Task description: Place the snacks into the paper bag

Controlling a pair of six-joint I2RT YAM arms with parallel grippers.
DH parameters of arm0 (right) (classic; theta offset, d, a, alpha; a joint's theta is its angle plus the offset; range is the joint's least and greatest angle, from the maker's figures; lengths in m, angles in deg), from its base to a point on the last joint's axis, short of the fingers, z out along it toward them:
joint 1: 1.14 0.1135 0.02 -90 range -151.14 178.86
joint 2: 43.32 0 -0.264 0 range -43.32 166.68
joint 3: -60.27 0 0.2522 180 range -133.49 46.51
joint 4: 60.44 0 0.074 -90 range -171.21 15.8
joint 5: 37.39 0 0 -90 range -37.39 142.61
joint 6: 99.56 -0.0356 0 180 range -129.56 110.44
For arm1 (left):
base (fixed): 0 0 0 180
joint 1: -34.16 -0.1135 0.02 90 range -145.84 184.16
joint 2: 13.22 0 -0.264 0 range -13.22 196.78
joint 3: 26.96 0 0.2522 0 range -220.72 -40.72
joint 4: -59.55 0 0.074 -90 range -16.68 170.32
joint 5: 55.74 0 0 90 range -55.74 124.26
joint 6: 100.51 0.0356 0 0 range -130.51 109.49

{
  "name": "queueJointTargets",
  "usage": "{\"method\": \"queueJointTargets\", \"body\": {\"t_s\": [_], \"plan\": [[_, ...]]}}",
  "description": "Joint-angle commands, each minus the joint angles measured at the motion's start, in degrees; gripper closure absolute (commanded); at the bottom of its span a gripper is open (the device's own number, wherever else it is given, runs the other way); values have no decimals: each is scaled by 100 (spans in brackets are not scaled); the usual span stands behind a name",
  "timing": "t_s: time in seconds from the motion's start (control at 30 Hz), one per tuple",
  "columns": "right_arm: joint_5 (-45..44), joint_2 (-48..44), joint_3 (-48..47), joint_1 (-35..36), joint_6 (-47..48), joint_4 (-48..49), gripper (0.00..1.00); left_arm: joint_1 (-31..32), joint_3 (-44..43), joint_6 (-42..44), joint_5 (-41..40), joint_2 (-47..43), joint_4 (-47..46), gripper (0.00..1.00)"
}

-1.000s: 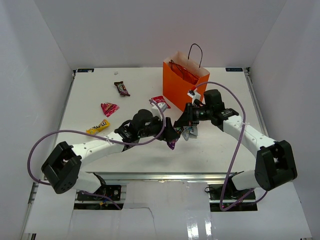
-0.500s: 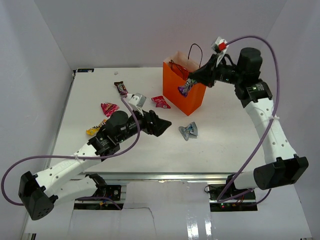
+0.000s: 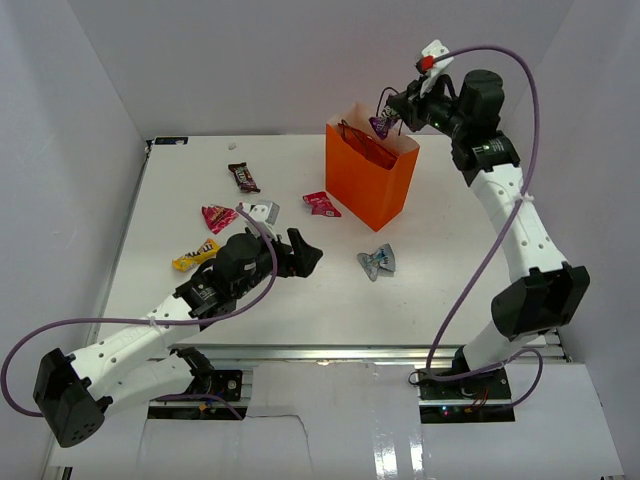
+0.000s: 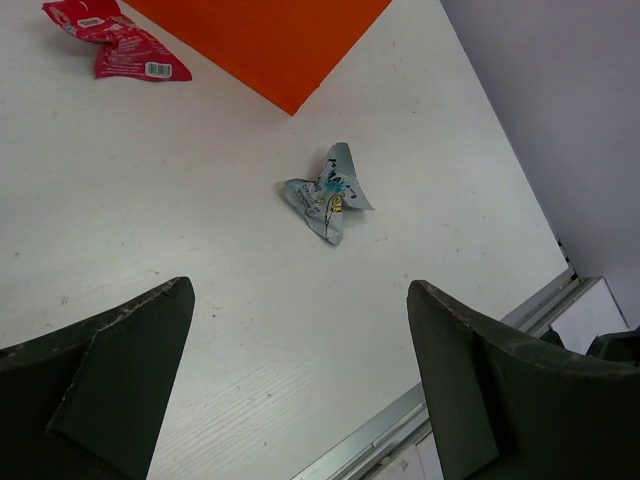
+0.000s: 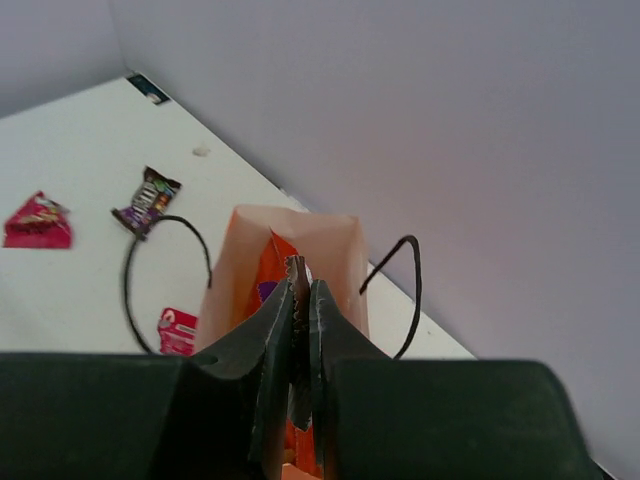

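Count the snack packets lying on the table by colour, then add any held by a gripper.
Pink or red: 2, pink wrapper and red packet
Dark brown: 1, candy bar
Yellow: 1, yellow packet
Silver-blue: 1, silver-blue wrapper
Purple: 1, purple packet, in the right gripper
Total: 6

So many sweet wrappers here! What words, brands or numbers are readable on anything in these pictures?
Nothing reads clearly.
Red packet: barcode and white print, too blurred.
Silver-blue wrapper: coloured print, unreadable.
Brown candy bar: pale lettering, too small.
Yellow packet: too small.
Purple packet: too small.
Orange paper bag: no print showing.
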Motion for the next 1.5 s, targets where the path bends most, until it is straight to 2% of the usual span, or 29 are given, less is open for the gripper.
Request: {"method": "queueJointTargets", "body": {"t_s": [0.0, 0.1, 0.4, 0.53, 0.57, 0.63, 0.67, 0.7, 0.87, 1.03, 1.07, 1.13, 1.17, 1.23, 1.27, 1.37, 1.43, 1.47], "plan": [[-629, 204, -293, 144, 510, 569, 92, -36, 74, -170, -207, -115, 61, 2], [-980, 442, -188, 329, 1010, 998, 92, -36, 83, -196, -216, -89, 52, 2], [-1613, 978, 5, 751, 1758, 1719, 92, -45, 118, -372, -427, -133, 201, 2], [-1975, 1302, 120, 883, 2118, 2063, 88, -36, 92, -486, -541, -133, 298, 2], [-2028, 1356, 94, 883, 2145, 2055, 83, -45, 75, -521, -550, -124, 307, 2], [-2054, 1462, 76, 900, 2198, 2011, 47, -53, 83, -565, -568, -115, 351, 2], [-2046, 1479, 93, 900, 2215, 2011, 46, -53, 83, -591, -585, -115, 360, 2], [-2037, 1462, 111, 900, 2216, 2002, 36, -45, 101, -618, -603, -115, 386, 2], [-1652, 1015, 225, 883, 1742, 1800, 29, -88, 127, -732, -691, -150, 474, 2], [-773, 232, 164, 515, 820, 817, 23, -308, 40, -933, -779, -168, 789, 2], [-258, 136, 172, 392, 609, 624, 22, -378, 13, -987, -770, -159, 860, 2], [325, -181, 321, 5, 467, -9, 21, -702, -48, -1241, -665, -116, 1141, 2], [858, -304, 452, -135, 432, -167, 21, -1087, -57, -1346, -560, -98, 1211, 2], [1397, -664, 944, -452, 676, -789, 20, -1528, -23, -1662, -112, -80, 1317, 2], [1869, -787, 1146, -540, 834, -1037, 19, -1965, 13, -1742, 28, -54, 1318, 2], [2698, -1279, 2007, -752, 1887, -2284, 19, -2774, -22, -1910, 451, 234, 1265, 4], [2875, -1657, 2682, -752, 2851, -2917, 19, -3189, -206, -1823, 766, 568, 1256, 5], [2911, -1789, 2921, -752, 2996, -3277, 19, -3548, -511, -1570, 786, 796, 1282, 5]]}}
